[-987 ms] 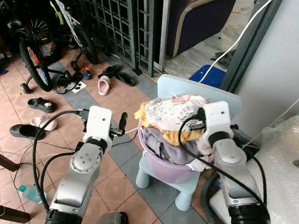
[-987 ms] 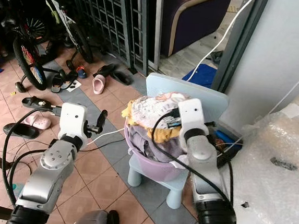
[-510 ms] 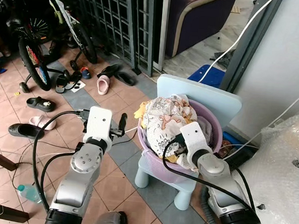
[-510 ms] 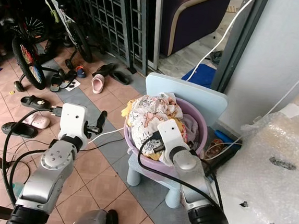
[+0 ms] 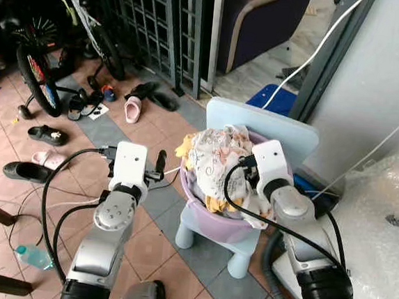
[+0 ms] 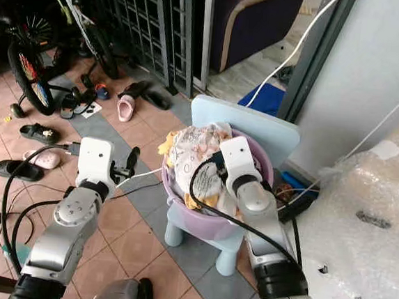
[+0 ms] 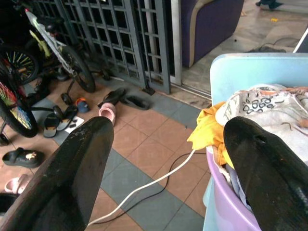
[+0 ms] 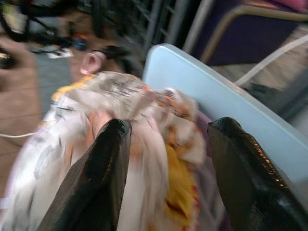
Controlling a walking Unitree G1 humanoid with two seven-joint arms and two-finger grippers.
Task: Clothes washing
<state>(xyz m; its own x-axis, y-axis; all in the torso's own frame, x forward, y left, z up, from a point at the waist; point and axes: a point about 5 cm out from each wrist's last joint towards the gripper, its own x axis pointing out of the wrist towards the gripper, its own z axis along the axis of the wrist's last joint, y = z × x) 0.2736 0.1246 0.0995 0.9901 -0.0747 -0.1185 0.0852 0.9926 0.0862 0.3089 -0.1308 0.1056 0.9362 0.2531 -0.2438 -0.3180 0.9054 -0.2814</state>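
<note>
So the laundry here is a heap of mixed clothes point(image 5: 216, 161), mostly a white patterned cloth on top with some yellow fabric poking out at the side, all piled in a round lilac plastic basin point(image 5: 214, 224). The basin sits on the seat of a small pale blue plastic chair point(image 5: 258, 123), which stands on the tiled floor point(image 5: 150, 236) right by the grey wall.

The right gripper point(image 8: 166, 144) is over the top of the heap at its wall side, jaws spread wide with the patterned cloth right between them, not pinching anything as far as I can tell (that wrist view is pretty blurred). The left gripper point(image 7: 166, 159) hangs out beside the basin on the side away from the wall, jaws also spread, nothing in them.

Handling-wise I'd guess this is light, floppy stuff that'll bunch and drag its neighbours along when lifted. The heap is mounded above the rim, so bits could slide off. Best bet is probably pinching a thick fold of that top cloth near the crest, or taking the basin by its rim with both sides. The basin looks stiff enough but could tip off that small seat.

Also a white cable point(image 7: 144, 185) trails over the floor just beside the chair, plus scattered sandals point(image 5: 133, 109) and bicycles point(image 5: 35, 72) well off by the metal gate.
</note>
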